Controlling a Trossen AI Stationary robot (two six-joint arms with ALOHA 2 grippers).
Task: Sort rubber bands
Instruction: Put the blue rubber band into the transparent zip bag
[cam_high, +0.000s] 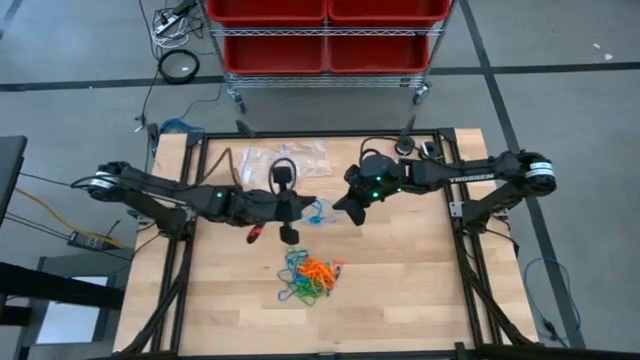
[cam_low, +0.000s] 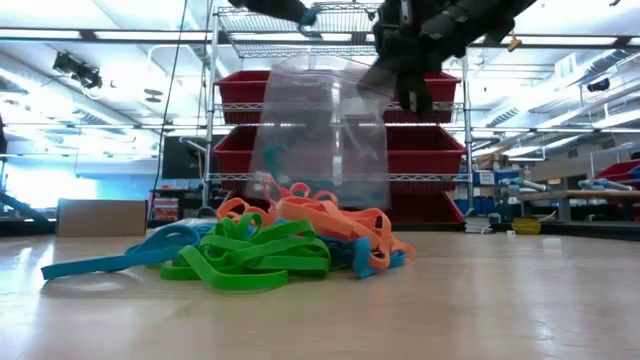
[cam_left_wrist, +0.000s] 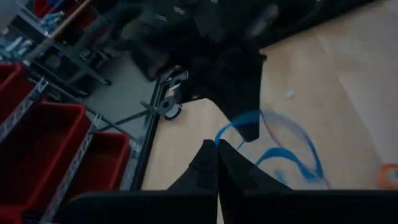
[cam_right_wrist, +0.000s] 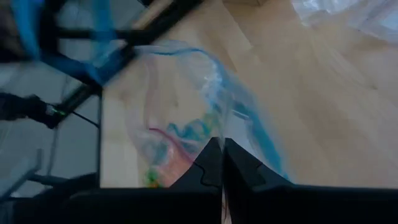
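A tangled pile of orange, green and blue rubber bands (cam_high: 310, 278) (cam_low: 270, 245) lies on the wooden table toward its near edge. Beyond it, a clear plastic bag (cam_high: 318, 210) (cam_low: 320, 130) with a blue seal strip hangs from my right gripper above the table's middle. Something blue (cam_right_wrist: 193, 130) shows inside it. My left gripper (cam_high: 304, 206) (cam_left_wrist: 217, 152) is shut above the bag. My right gripper (cam_high: 346, 208) (cam_right_wrist: 217, 149) is shut at its right side, and its dark fingers show at the bag's top in the low view. My left gripper holds a blue rubber band above the bag's open top between its two shut fingers, coming from the table's left and slanting slightly down. The bag hangs below the fingers. My right gripper pinches the bag's top edge (cam_right_wrist: 214, 134) on the right side, coming from the table's right and slanting down. The bag hangs below it, with the clear wall (cam_low: 330, 150) drooping slack behind the pile.
More clear plastic bags (cam_high: 290, 160) lie flat near the table's far edge. A wire rack with red bins (cam_high: 325, 35) stands beyond the table. Bare wood lies to the left and right of the pile.
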